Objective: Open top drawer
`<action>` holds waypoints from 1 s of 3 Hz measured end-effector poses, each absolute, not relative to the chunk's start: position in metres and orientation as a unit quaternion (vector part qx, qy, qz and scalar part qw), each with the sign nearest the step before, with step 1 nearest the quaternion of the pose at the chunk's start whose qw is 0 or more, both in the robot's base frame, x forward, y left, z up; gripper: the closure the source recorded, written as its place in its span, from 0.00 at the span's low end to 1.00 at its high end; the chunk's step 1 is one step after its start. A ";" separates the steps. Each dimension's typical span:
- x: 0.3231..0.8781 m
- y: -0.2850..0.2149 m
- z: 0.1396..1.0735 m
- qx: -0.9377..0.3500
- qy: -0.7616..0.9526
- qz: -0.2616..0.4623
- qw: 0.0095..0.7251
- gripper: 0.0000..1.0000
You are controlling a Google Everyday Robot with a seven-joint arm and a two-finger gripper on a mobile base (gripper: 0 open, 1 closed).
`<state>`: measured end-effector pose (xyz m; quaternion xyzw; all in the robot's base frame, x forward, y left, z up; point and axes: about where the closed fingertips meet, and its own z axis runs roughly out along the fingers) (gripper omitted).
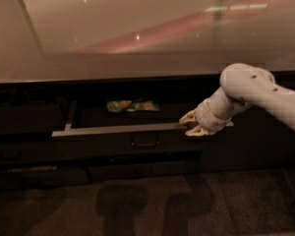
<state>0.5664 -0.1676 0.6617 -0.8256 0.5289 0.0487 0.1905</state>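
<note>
The top drawer (pixel 113 139) stands pulled out from under the counter, its dark front carrying a small loop handle (pixel 144 142) at centre and a pale rim along the top edge. My gripper (pixel 191 124) is at the right end of that rim, its pale fingertips (pixel 189 116) straddling the front edge from above and below. The white arm reaches in from the right. Inside the drawer lies a green snack bag (pixel 132 105).
A glossy counter top (pixel 137 28) overhangs the drawers. Narrower dark drawer fronts (pixel 19 117) sit to the left, and another drawer (pixel 137 170) lies below. A dark cabinet panel (pixel 255 141) is on the right. Carpeted floor (pixel 147 205) spreads in front.
</note>
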 end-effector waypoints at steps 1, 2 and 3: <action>0.566 -0.168 0.668 -0.826 0.529 0.049 0.190 1.00; 0.565 -0.167 0.669 -0.826 0.528 0.048 0.190 1.00; 0.560 -0.166 0.670 -0.827 0.527 0.047 0.188 1.00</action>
